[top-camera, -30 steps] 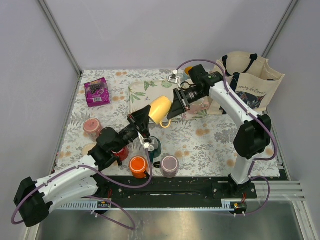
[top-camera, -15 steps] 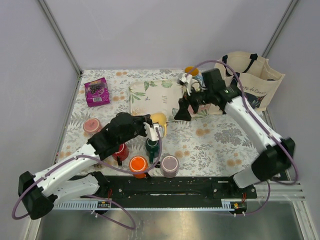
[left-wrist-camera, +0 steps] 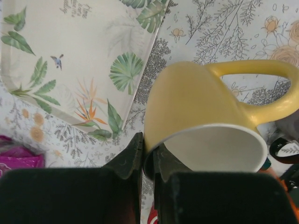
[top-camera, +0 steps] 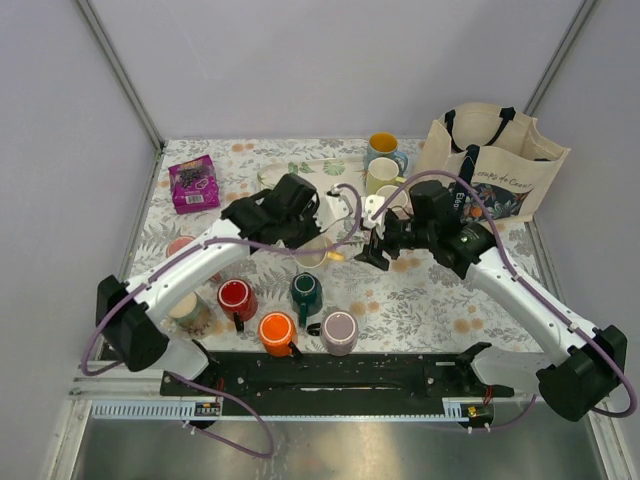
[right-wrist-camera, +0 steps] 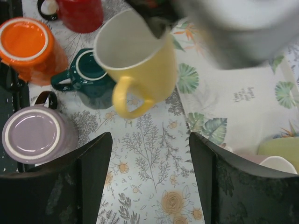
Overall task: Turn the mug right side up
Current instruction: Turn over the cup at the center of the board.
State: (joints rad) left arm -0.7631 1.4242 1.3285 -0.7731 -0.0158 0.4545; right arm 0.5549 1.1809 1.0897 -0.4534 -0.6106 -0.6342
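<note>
Containers on the flowered counter. A tote bag stood at the far right; its contents could not be told. A leaf-printed tray lay at the far middle, mugs on its right end. A cream mug and an orange-lined mug stood beside the bag. Near the arm bases sat a red mug, a teal mug, an orange mug and a mauve mug, the last two bottom up.

The left pincer was narrow, pinching the rim of a tilted yellow mug, one finger inside its white interior and one outside. The right pincer was spread wide, gripping nothing, near the yellow mug.

The mug stood at the counter's left, nearer than a purple packet. Only a salmon-pink sliver showed beside the left forearm, so its orientation could not be told.
</note>
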